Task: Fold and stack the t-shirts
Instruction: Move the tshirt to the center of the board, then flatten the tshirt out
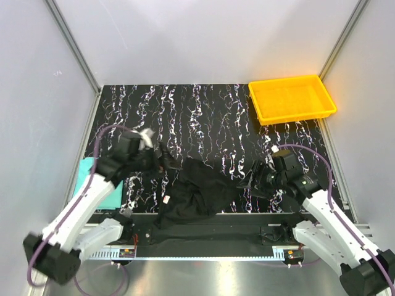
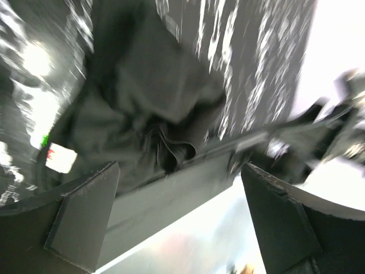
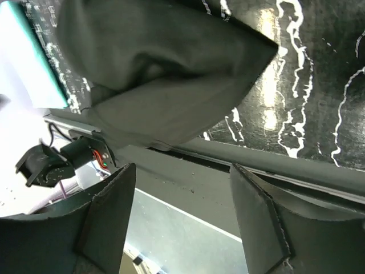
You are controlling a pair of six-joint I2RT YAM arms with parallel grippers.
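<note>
Both my left gripper (image 2: 179, 200) and right gripper (image 3: 181, 200) stand spread, empty. Well nearer me than the yellow tray (image 1: 254, 98), the black shirt (image 1: 197, 191) lies crumpled; the teal shirt (image 1: 86, 172) lies flat far to the tray's left. Folding and stacking are not yet done, I judge.

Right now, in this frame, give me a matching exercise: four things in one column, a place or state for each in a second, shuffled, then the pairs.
Things
1. black t-shirt
2. teal t-shirt
3. yellow tray
4. right gripper

Places or states
A. far right corner of the table
B. jaws open, holding nothing
C. crumpled at the table's near edge, in the middle
D. at the left edge, partly under the left arm

Pairs: 1-C, 2-D, 3-A, 4-B
</note>
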